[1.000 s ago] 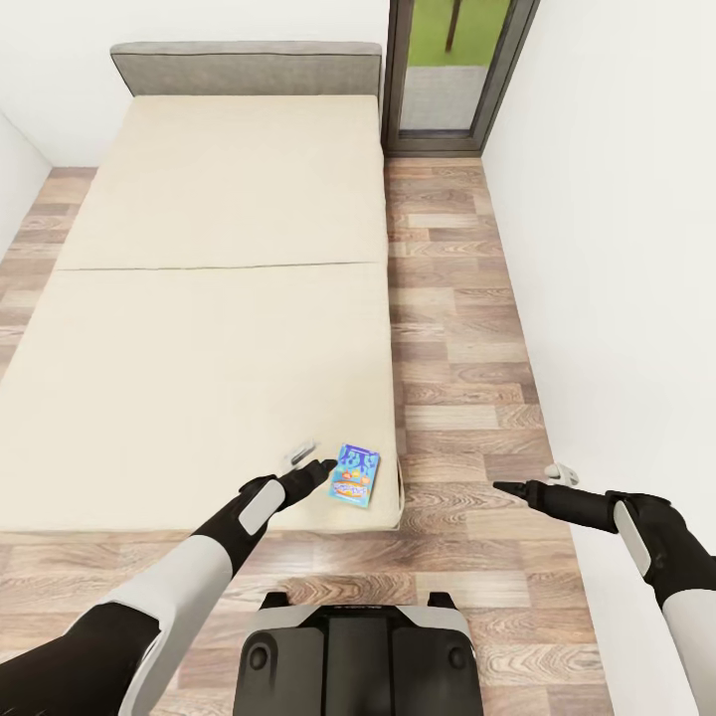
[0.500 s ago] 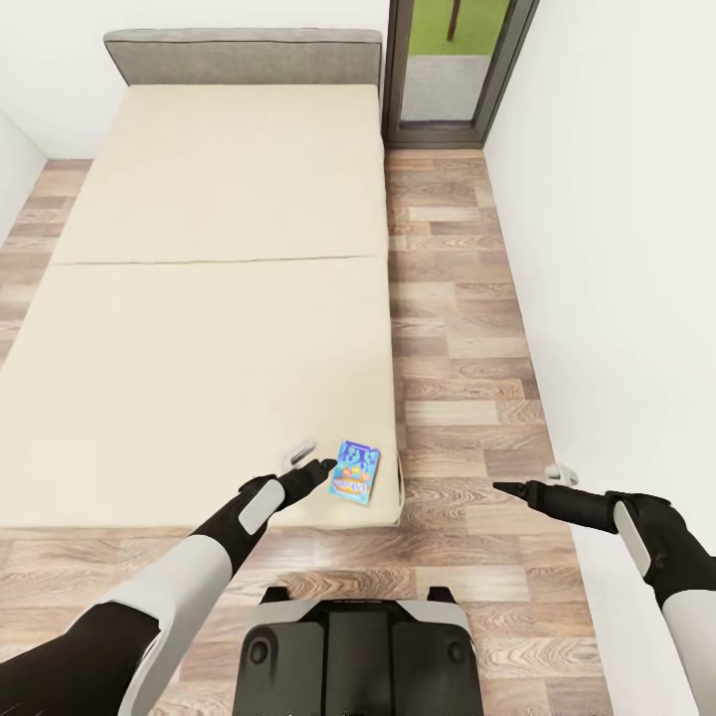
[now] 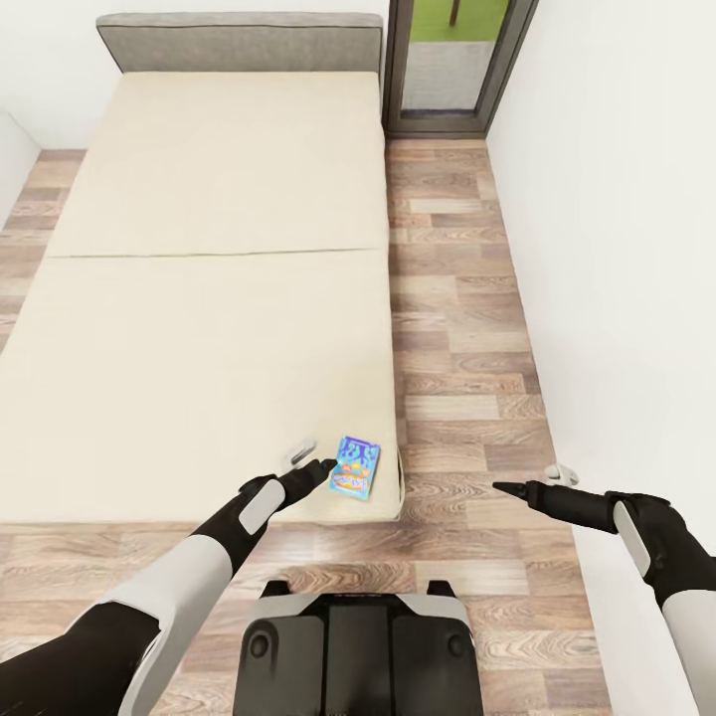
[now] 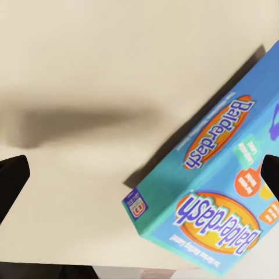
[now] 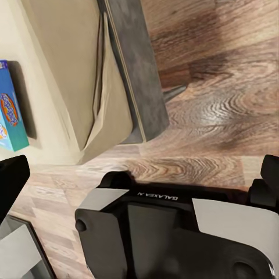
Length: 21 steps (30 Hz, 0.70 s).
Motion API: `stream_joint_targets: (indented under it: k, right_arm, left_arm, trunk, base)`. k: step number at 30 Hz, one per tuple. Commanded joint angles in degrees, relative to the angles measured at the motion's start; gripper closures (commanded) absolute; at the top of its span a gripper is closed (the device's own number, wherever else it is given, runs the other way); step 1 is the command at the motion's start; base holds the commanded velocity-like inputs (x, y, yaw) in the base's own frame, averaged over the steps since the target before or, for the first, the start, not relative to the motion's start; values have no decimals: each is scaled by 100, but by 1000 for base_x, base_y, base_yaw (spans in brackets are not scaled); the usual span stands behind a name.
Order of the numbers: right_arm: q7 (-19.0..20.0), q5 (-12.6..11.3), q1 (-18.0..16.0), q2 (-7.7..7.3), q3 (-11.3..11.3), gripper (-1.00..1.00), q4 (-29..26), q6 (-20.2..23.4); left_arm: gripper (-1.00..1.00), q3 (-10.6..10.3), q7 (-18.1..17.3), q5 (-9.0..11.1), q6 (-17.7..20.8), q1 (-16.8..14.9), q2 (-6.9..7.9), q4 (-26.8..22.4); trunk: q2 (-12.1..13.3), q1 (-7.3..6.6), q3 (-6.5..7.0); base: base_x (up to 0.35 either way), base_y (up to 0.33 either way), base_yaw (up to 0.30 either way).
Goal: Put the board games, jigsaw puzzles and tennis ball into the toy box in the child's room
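A small blue board game lettered Balderdash lies flat on the bed, near the mattress's near right corner. My left gripper hovers open just left of it, nothing between its fingers. In the left wrist view the blue board game lies ahead, toward one fingertip, on the beige mattress. My right gripper hangs open over the floor to the right of the bed, holding nothing. In the right wrist view the blue board game shows at the picture's edge. The toy box and table are out of view.
A grey headboard closes the bed's far end. Wooden floor runs along the bed's right side to a glass door. A white wall stands close on the right. My base sits at the bed's foot.
The whole view has shifted, so the bed sits slightly higher in the picture. Both arms hold the same pose and both grippers stay open.
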Motion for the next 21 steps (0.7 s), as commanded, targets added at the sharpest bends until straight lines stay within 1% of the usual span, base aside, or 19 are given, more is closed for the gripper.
stream_joint_targets:
  k: [1, 12, 17, 21]
  right_arm:
    - [3, -28, -2, 0, -7, -100, 0, 38]
    - [3, -30, -2, 0, -4, -100, 0, 38]
    - [3, -30, -2, 3, -2, -100, 0, 38]
    - [3, -30, -2, 1, -4, -100, 0, 38]
  left_arm:
    - [-100, -27, 12, 33, 9, -4, 3, -3]
    - [-100, -35, 12, 31, 11, -15, 1, -5]
    - [-100, -40, 12, 31, 15, -18, 1, -7]
    - [-100, -43, 9, 31, 16, -19, 1, -5]
  trunk:
    - [-9, 3, -9]
    - [-9, 3, -27]
    - [-9, 3, -29]
    - [-9, 3, -30]
  base:
    - [0, 0, 0]
    - [0, 0, -16]
    - [0, 0, -141]
    - [0, 0, -210]
